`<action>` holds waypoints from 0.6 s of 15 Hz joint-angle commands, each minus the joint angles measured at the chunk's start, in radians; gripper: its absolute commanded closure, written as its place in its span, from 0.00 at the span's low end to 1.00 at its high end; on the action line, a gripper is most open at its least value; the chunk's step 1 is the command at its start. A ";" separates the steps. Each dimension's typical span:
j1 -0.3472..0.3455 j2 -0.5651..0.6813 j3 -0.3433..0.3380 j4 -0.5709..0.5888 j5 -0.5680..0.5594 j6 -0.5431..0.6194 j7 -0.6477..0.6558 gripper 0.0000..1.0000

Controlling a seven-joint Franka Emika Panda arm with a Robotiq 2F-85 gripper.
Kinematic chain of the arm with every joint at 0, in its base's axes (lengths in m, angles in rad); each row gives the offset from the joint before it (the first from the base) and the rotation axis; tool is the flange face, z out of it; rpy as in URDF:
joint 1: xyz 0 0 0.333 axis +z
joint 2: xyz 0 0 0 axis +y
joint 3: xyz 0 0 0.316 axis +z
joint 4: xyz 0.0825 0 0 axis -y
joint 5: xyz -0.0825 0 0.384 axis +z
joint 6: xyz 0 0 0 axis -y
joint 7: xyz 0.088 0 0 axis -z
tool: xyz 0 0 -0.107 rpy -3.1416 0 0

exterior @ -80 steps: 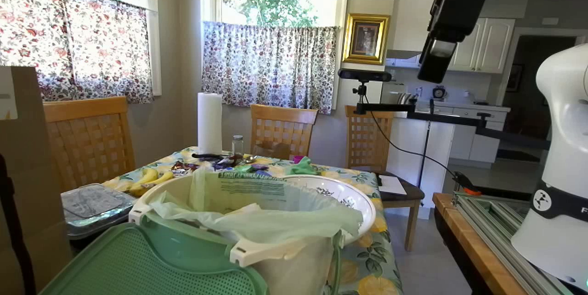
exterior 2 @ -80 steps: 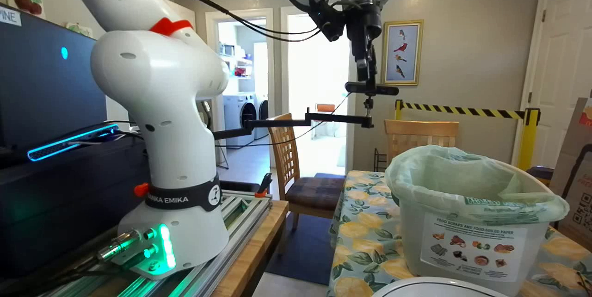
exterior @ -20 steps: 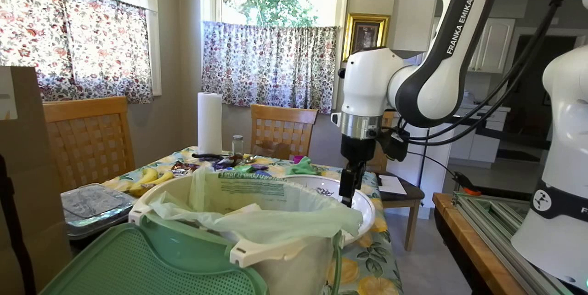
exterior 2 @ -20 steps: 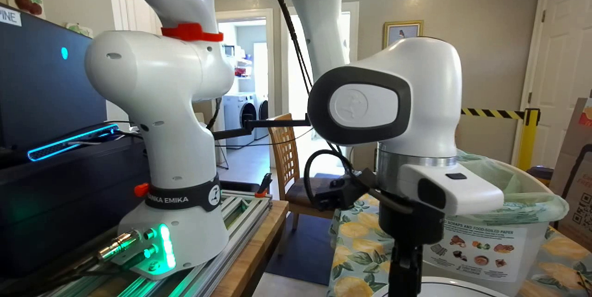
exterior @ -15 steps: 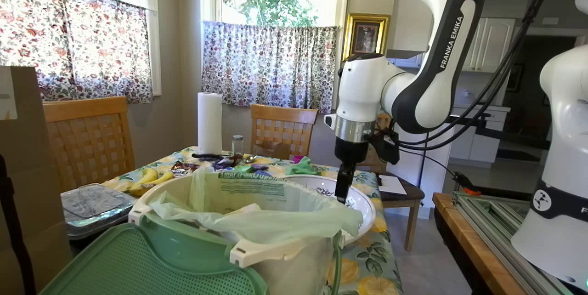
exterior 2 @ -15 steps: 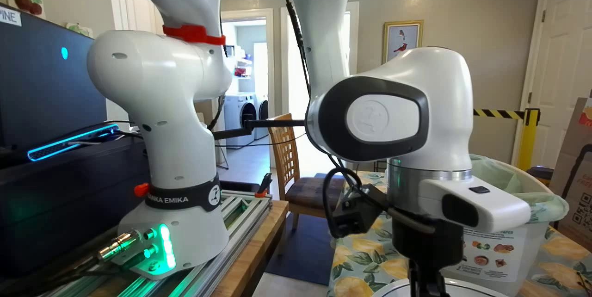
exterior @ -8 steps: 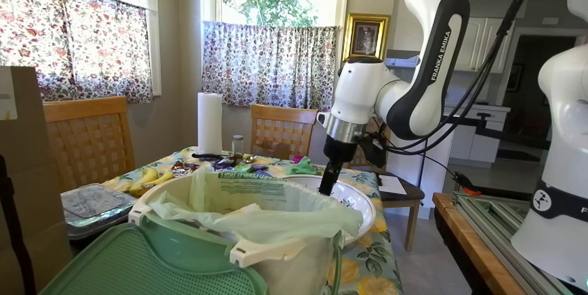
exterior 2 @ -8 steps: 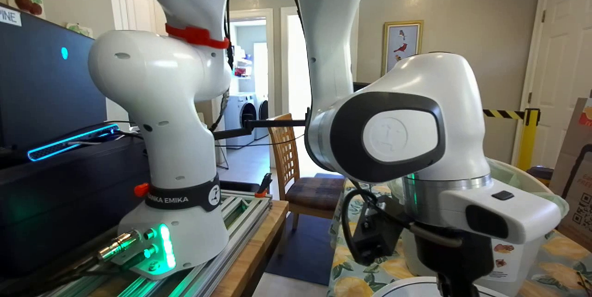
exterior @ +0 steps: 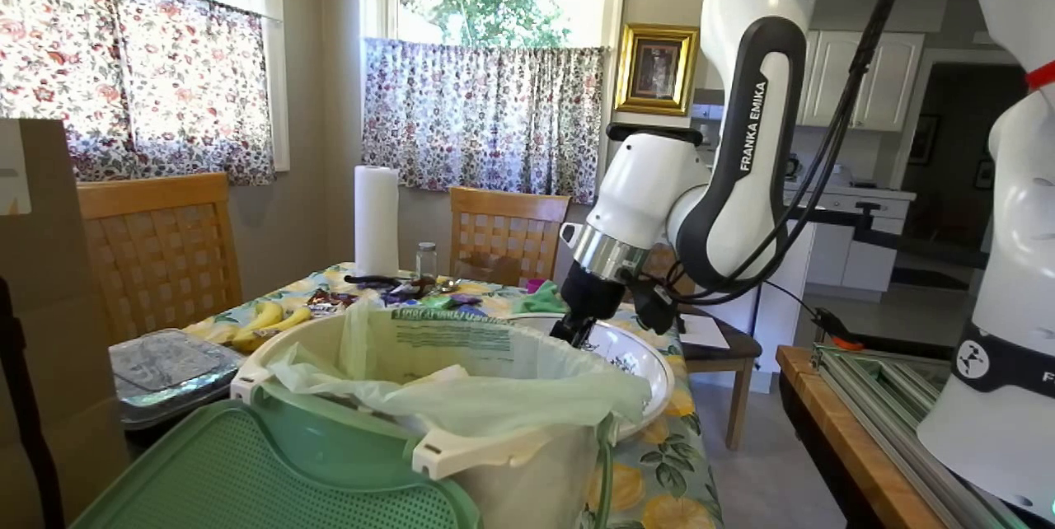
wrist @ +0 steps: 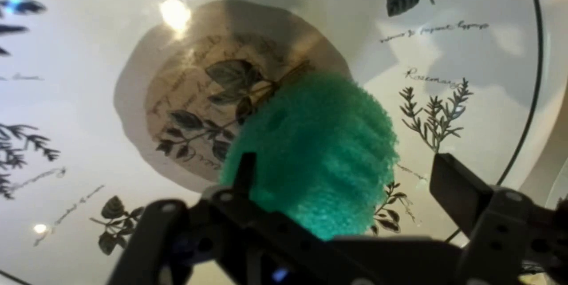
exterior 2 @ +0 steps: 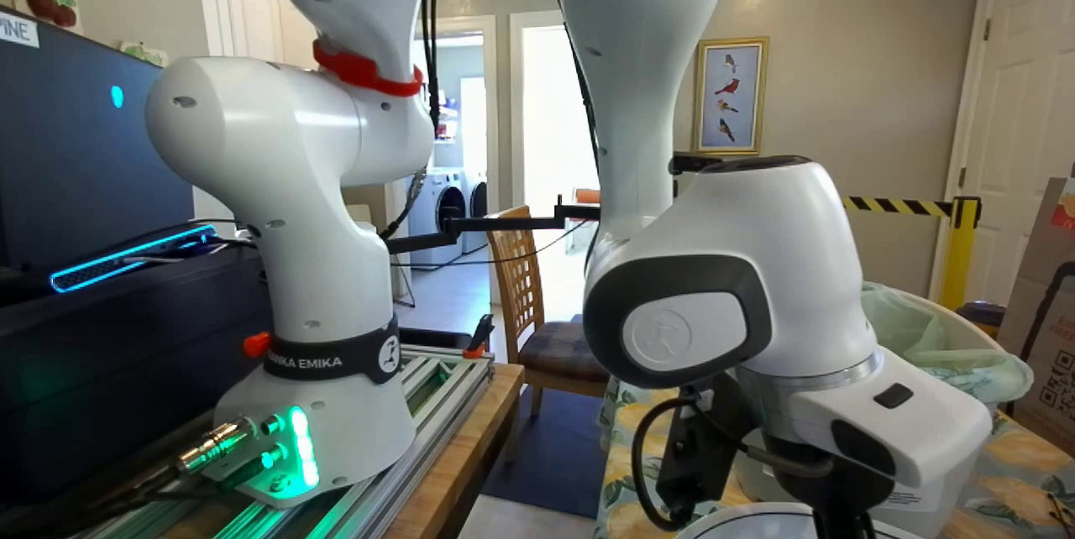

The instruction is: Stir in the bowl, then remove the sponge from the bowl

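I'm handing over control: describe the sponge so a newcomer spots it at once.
On the table, beside the bin, stands a wide white bowl. In the wrist view, the sponge is the fuzzy lump in the bowl: solid green, unlike the flat, dark printed plants around it.

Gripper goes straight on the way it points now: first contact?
Most likely the green sponge lying in the bowl. In the wrist view it sits ahead of the open gripper, with one fingertip overlapping it. Depth is unclear, so the other fingertip might touch bare bowl first.
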 commanded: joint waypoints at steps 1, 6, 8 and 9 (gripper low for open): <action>-0.024 0.025 0.028 0.039 0.107 0.008 -0.129 0.00; -0.001 0.012 0.014 0.064 0.185 0.019 -0.185 0.00; -0.011 0.018 0.032 0.077 0.197 0.026 -0.179 0.00; -0.038 0.026 0.064 0.084 0.190 0.031 -0.165 0.00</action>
